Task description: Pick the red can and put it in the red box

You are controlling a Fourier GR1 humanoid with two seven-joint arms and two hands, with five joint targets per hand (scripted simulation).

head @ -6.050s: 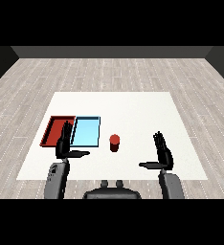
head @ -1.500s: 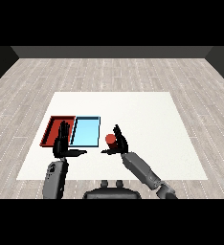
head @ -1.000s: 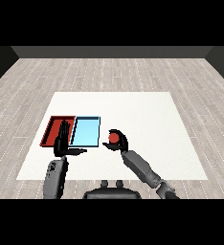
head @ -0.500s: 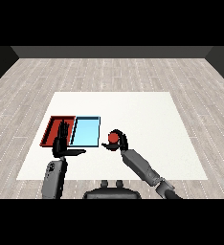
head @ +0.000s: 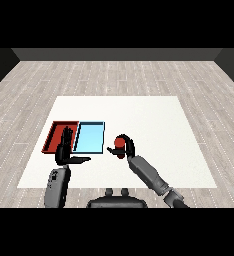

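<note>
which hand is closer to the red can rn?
Right. The right hand is curled round the red can, just right of the light blue tray. The left hand hangs open over the red tray, well to the can's left.

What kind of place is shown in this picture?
Probably a bare test room for tabletop handling: a white table on a grey plank floor, holding only a red tray, a light blue tray and a red can.

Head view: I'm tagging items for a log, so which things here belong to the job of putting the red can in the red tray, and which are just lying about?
Part of the job:
- red can, with the right hand curled round it
- red tray

Just there:
- light blue tray, beside the red one
- left hand, open, holding nothing
- white table
</note>
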